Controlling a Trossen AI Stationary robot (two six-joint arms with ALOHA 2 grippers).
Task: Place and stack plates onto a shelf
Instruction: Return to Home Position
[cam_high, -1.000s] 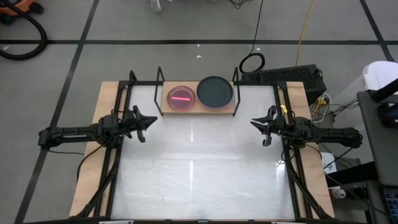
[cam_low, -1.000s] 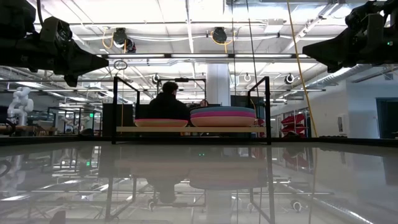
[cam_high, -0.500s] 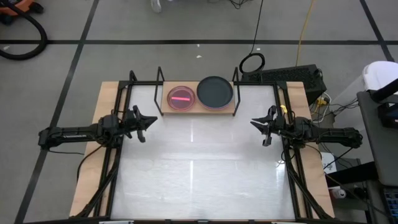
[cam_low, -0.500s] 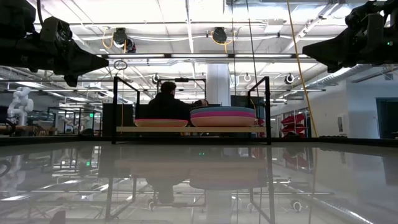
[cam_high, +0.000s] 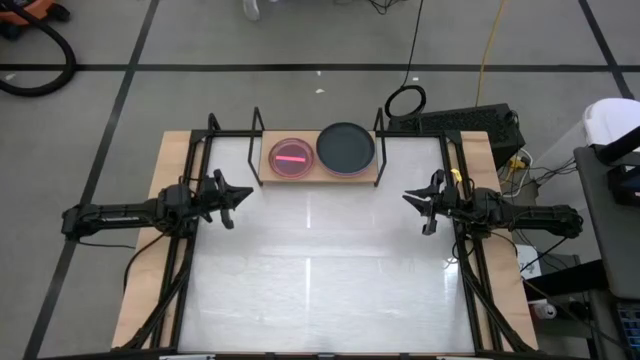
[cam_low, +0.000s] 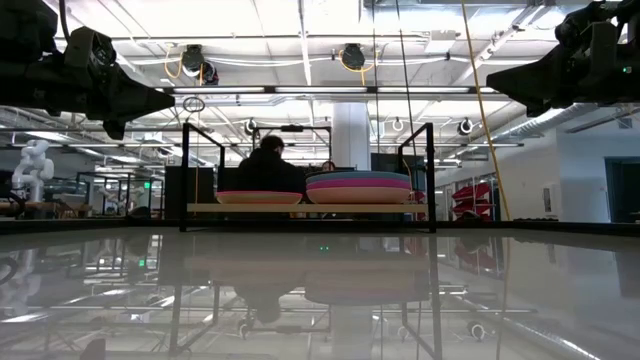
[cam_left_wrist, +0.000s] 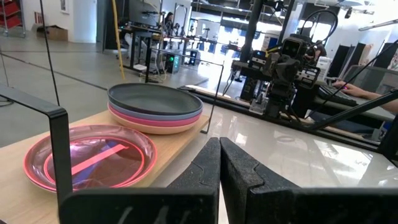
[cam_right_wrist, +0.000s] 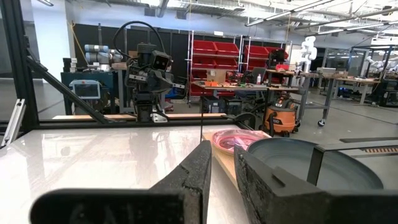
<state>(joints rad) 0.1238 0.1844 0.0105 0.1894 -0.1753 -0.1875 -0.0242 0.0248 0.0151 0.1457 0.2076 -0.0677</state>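
Table (cam_high: 310, 280) was glossy white. Wood shelf (cam_high: 318, 172) with black wire uprights sat at its far edge, carrying a stack of plates (cam_high: 346, 148), black on top, beside a translucent pink plate (cam_high: 291, 159). Left hand (cam_high: 243, 194) pinched closed, empty, near left edge. Right hand (cam_high: 410, 199) narrowly parted, empty, near right edge.

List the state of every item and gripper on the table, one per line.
Shelf: loaded with two lots of plates.
Pink plate: flat on the shelf's left half.
Plate stack: on the right half, black plate on top.
Left gripper: shut, empty, at the table's left.
Right gripper: slightly open, empty, at the right.
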